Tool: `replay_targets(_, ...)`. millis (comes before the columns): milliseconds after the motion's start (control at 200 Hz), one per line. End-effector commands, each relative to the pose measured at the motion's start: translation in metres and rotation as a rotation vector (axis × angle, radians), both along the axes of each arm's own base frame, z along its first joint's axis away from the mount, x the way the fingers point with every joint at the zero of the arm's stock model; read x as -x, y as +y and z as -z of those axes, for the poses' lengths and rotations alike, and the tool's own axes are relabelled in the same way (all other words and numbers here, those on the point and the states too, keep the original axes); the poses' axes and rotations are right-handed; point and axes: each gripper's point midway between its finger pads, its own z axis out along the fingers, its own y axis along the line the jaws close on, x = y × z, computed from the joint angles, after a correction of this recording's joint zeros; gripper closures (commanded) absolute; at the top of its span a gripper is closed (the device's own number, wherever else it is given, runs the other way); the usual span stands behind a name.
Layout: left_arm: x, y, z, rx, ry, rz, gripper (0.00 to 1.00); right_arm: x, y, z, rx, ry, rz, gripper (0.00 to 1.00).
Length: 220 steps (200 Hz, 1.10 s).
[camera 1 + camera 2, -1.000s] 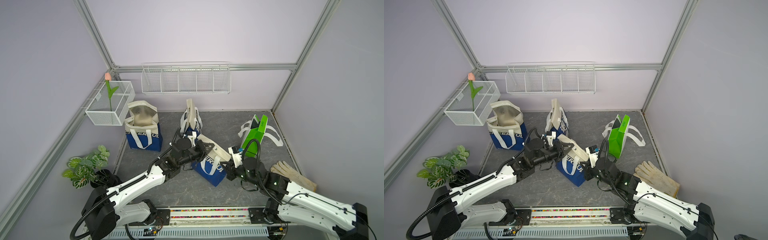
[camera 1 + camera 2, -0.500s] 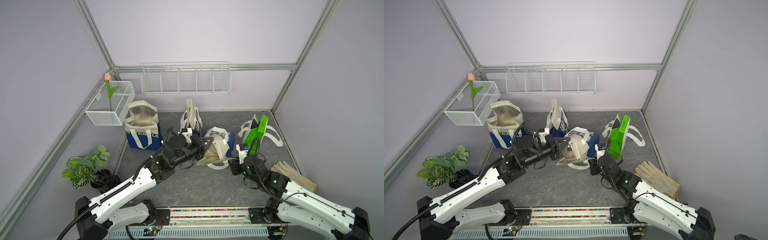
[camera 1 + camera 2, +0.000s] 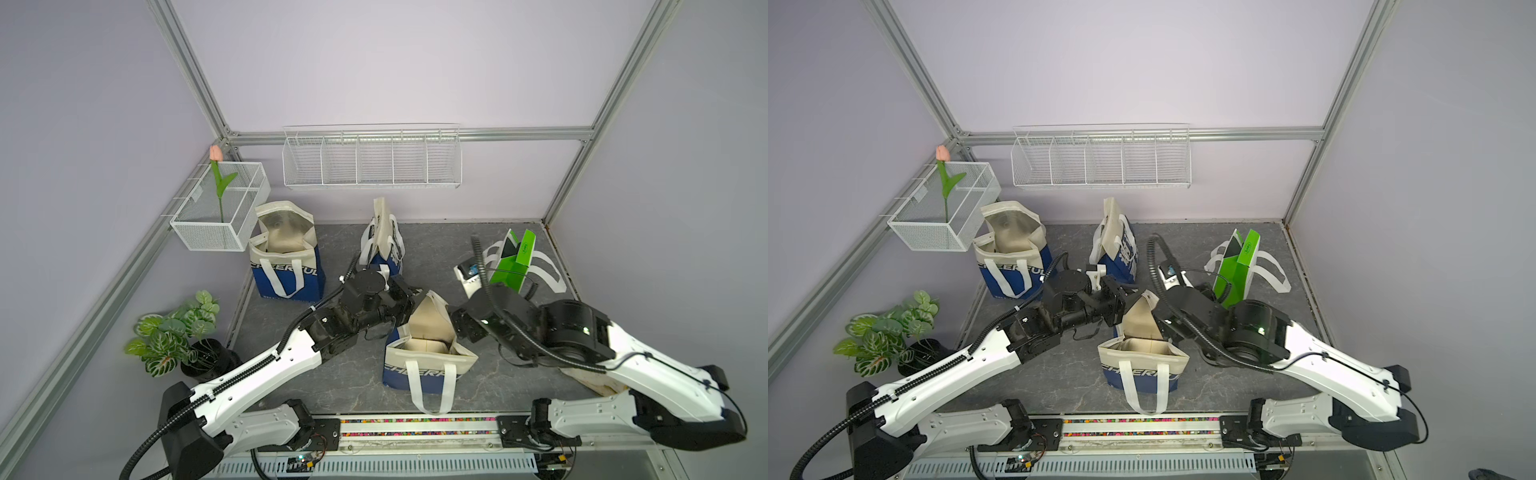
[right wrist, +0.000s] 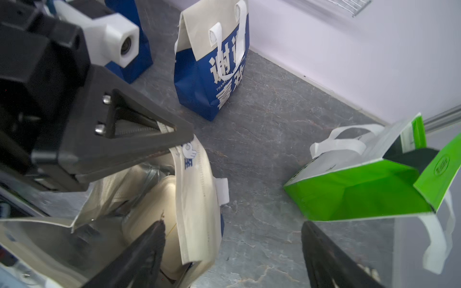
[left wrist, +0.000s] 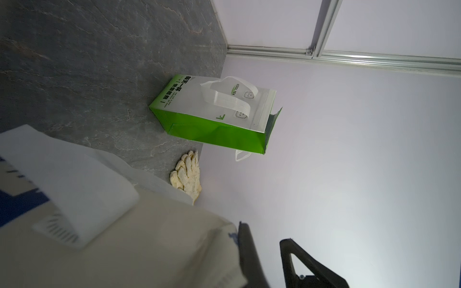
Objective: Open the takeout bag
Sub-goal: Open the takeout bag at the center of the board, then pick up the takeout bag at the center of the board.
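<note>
Takeout bag now upright, mouth upward

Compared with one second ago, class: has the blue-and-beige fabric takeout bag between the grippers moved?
Yes. The takeout bag now stands upright, nearer the front rail.

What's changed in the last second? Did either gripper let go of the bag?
The takeout bag, closed and tipped a second ago, now stands upright with its mouth open. The right gripper opened and let go; the left gripper stays clamped on the rim flap. The green bag and folded blue bag stayed put.
</note>
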Motion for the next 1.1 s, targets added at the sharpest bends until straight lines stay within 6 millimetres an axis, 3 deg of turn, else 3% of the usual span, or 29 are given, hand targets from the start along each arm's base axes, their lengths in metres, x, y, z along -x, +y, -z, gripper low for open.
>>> replay_targets(0,-0.002,0.000,-0.047,0.085,-0.086,-0.005,1.00,0.000,-0.009,-0.001,0.165,-0.007,-0.047,0.11)
replay_targets(270,-0.002,-0.002,-0.052,0.087,-0.093,-0.001,1.00,-0.005,0.002,0.002,0.217,-0.011,-0.073,0.09)
replay_targets(470,-0.004,-0.004,-0.050,0.081,-0.091,0.000,1.00,-0.026,0.002,0.016,0.310,0.005,-0.006,0.18)
replay_targets(610,-0.005,-0.004,-0.047,0.071,-0.089,-0.001,1.00,-0.032,0.000,0.014,0.325,0.022,0.021,0.38)
replay_targets(830,-0.007,0.003,-0.040,-0.004,-0.114,-0.011,1.00,-0.033,-0.009,0.007,0.253,0.096,0.034,0.91)
replay_targets(885,-0.007,0.004,-0.040,-0.027,-0.133,-0.004,1.00,-0.033,-0.013,0.006,0.224,0.117,0.040,0.93)
replay_targets(1010,0.000,0.006,-0.047,-0.164,-0.254,0.087,0.58,-0.030,-0.014,0.004,0.098,0.207,0.029,0.93)
replay_targets(1095,0.017,0.014,-0.050,-0.317,-0.372,0.224,0.45,-0.027,-0.013,0.005,0.012,0.273,0.022,0.93)
